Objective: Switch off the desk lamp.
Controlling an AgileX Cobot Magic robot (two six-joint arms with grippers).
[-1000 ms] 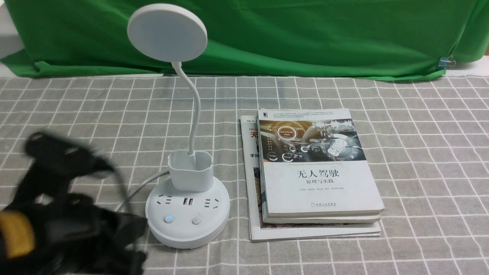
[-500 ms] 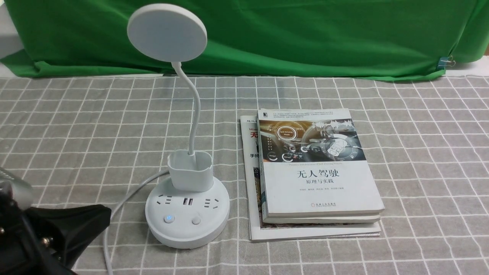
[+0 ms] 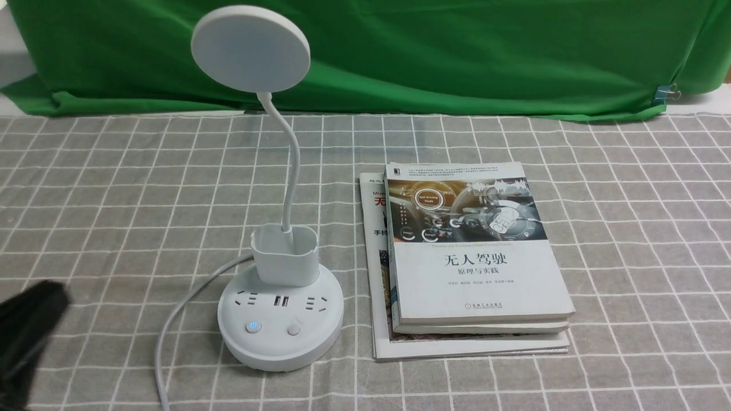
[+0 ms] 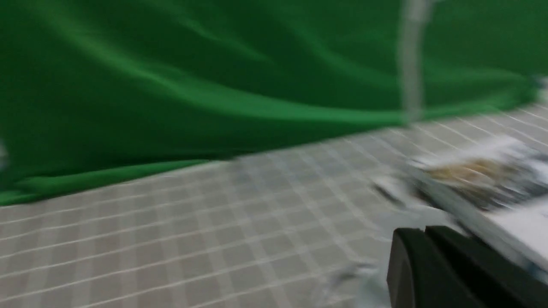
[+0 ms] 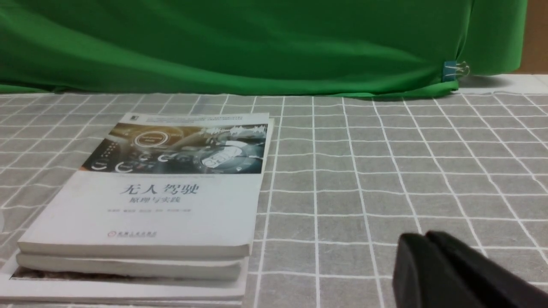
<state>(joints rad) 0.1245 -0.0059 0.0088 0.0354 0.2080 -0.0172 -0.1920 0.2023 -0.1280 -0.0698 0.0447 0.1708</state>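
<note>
Left arm's black gripper (image 4: 424, 265): tapered dark fingers (image 4: 406, 265), smooth matte surface, straight edges, squared tips. Black angular part (image 3: 28, 337) of left arm in front view, sloping edge, details blurred. Right arm's black gripper (image 5: 432, 265): dark narrow fingers (image 5: 413, 265), blunt tips, plain sides, outlines soft from blur. Markings too blurred to tell.

Open cloth (image 3: 645, 228) right of the books (image 3: 480, 274); narrow gap between books and lamp (image 3: 285, 325); cable (image 3: 165, 337) blocks lamp's left.
</note>
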